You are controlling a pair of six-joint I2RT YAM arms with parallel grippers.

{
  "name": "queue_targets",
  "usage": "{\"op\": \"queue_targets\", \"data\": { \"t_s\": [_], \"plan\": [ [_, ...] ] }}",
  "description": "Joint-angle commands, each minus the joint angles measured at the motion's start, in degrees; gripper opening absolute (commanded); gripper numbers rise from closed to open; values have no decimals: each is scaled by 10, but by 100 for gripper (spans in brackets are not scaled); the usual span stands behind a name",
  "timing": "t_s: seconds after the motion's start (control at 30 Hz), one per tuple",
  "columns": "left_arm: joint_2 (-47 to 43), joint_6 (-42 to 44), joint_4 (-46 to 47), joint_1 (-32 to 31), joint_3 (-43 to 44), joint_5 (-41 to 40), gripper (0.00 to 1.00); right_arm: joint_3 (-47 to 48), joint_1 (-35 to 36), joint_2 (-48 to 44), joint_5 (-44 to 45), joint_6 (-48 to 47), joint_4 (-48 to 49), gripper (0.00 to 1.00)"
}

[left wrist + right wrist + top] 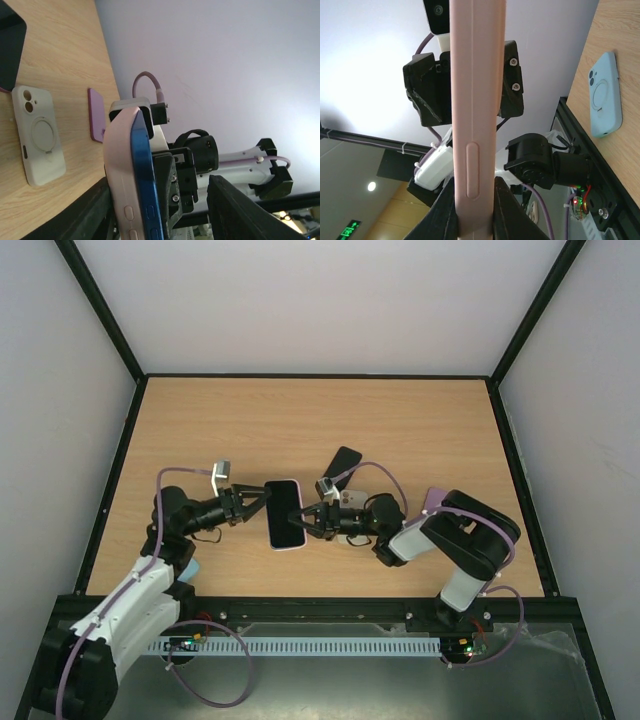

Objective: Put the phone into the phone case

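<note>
Found right gripper (308, 519) clamped shut on the right long edge of the phone (285, 515), fingers (447, 215) pressing both faces of the pink case (472, 125) around it. Noted phone held off the table (300, 410), dark screen upward, between the two arms. Observed its blue side showing bare beside the case rim in the left wrist view; cannot tell whether fully seated. Recorded left gripper (262, 504) at the opposite long edge, jaws spread apart astride it, contact not confirmable. Logged on the table: light blue case (605, 95) at the near edge beside the left arm; white case (39, 134) below the right gripper; purple case (433, 502) by the right arm; farthest, black phone (343, 462) just beyond the white case.
</note>
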Motion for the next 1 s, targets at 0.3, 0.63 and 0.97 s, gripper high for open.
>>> {"op": "queue_targets", "data": {
  "t_s": [0.3,0.63,0.97],
  "plan": [
    [13,-52,141,-9,0,7,28,0,6,-51,-25,14,175,11],
    [16,85,-76,-10,57,-4,2,-2,6,-44,-5,6,131,25],
    [-6,30,-14,-11,50,18,53,2,6,-75,-8,-5,116,10]
  ]
}}
